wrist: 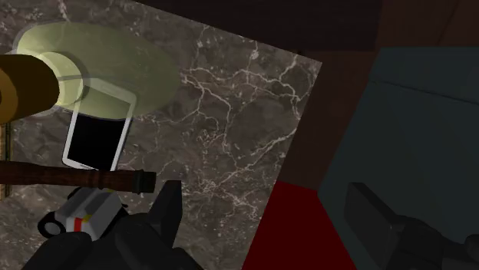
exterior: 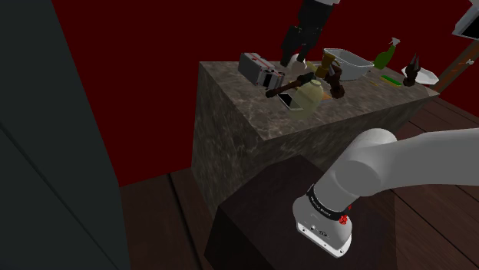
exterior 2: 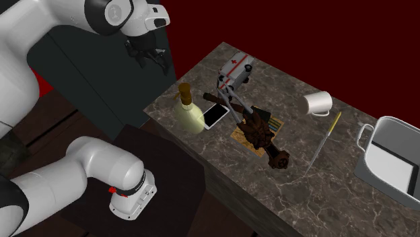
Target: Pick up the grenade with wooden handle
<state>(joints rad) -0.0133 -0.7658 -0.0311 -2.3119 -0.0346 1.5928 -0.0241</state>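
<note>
With its 2 fingers apart and empty, the gripper [wrist: 262, 192] hovers past the marble counter's [wrist: 230, 115] edge, so it should shift over the grenade [wrist: 84, 178] (lying flat, just beside the phone [wrist: 96, 138]) and straddle its wooden handle crosswise before descending.

- worktop [wrist: 230, 115]: dark grey-brown marble with white veins
- phone [wrist: 96, 138], left of frame: white rim, black screen
- flask [wrist: 115, 61], upper left: pale yellow-green, brownish-gold stopper
- grenade [wrist: 77, 178]: dark brown handle
- toy ambulance: white with a red cross
- pincer [wrist: 262, 192]: black
</note>
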